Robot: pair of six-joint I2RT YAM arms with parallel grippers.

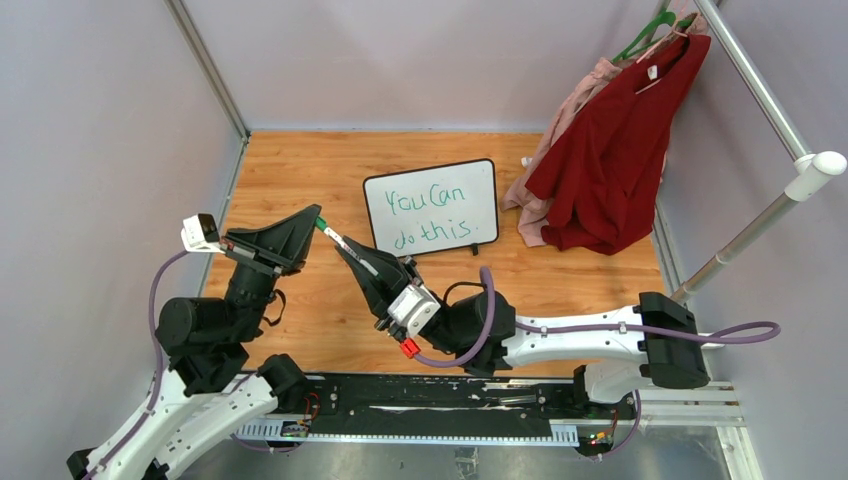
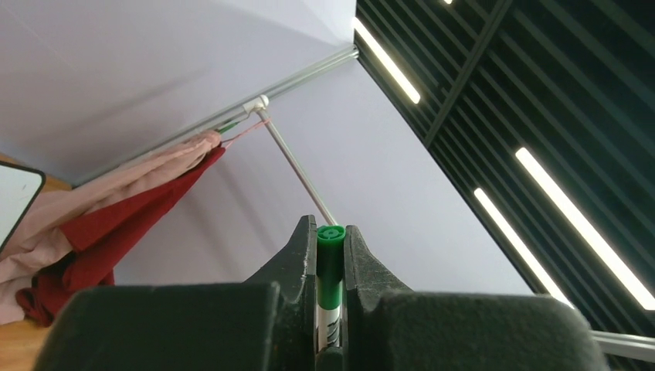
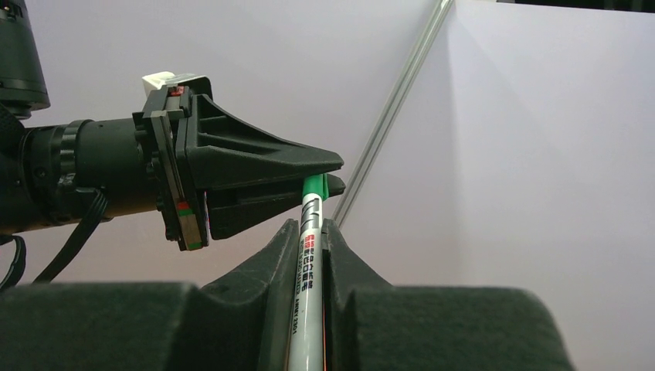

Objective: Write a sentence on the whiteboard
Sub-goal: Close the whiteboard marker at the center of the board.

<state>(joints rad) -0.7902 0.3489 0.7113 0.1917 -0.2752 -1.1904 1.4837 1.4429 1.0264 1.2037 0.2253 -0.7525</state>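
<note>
the small black-framed white whiteboard [image 1: 432,207] stands on its feet near the middle of the light wooden tabletop [image 1: 290,165], towards the back. it faces the arms, and the sentence [image 1: 428,218] in green handwriting, "you can do this", sits on it in two lines.

in front of its lower left corner, the two grippers meet nose to nose around a white-barrelled marker with a green cap [image 1: 333,237]. the left gripper [image 1: 317,216] has its jaws closed tight on the green capped end; the left wrist view shows the cap [image 2: 330,236] pinched between the two black fingers. the right gripper [image 1: 347,250] has its jaws pressed narrow on the white printed barrel [image 3: 307,270], with the left gripper [image 3: 328,184] right ahead of it on the cap. the marker slants between them, near the board's edge, though whether it touches cannot be told.

just right of the board, a dark red shirt [image 1: 612,165] and a pale pink garment [image 1: 562,118] hang from a silver metal rail [image 1: 757,88], their hems pooling on the wood near the board's right side. pale lilac walls close in the table.
</note>
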